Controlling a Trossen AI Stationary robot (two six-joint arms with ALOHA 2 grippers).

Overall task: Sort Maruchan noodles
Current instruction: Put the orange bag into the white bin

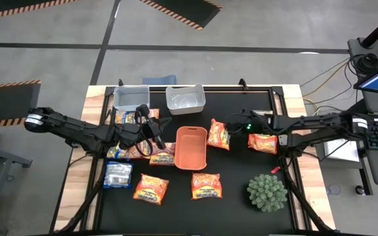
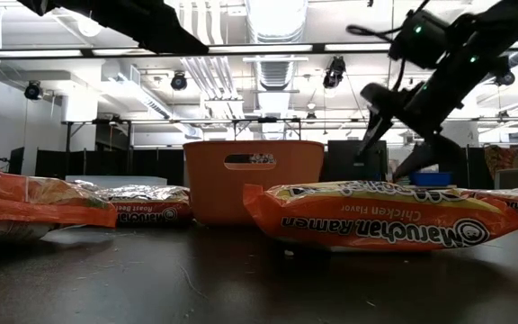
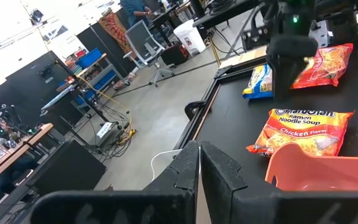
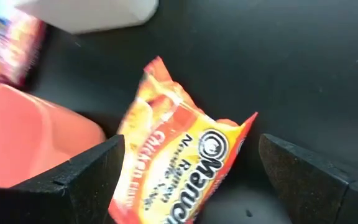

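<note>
Several Maruchan noodle packets lie flat on the black table. One orange-red chicken packet (image 1: 218, 134) (image 4: 179, 168) lies just right of the orange tray (image 1: 191, 146). My right gripper (image 1: 231, 124) (image 4: 190, 144) hangs open above this packet, slanting down, with one finger on either side and touching nothing. My left gripper (image 1: 153, 128) (image 3: 199, 165) is shut and holds nothing. It hovers left of the tray, over packets (image 1: 163, 155) lying there. More packets lie at the near side (image 1: 206, 185) (image 1: 151, 189), and a silvery-blue one (image 1: 118, 174) lies at the near left.
A grey bin (image 1: 131, 98) and a white bin (image 1: 186, 98) stand at the far edge. A blue-and-yellow packet (image 1: 131, 117) lies near the grey bin. Another orange-red packet (image 1: 262, 142) lies under the right arm. A spiky green plant ball (image 1: 266, 191) sits near right.
</note>
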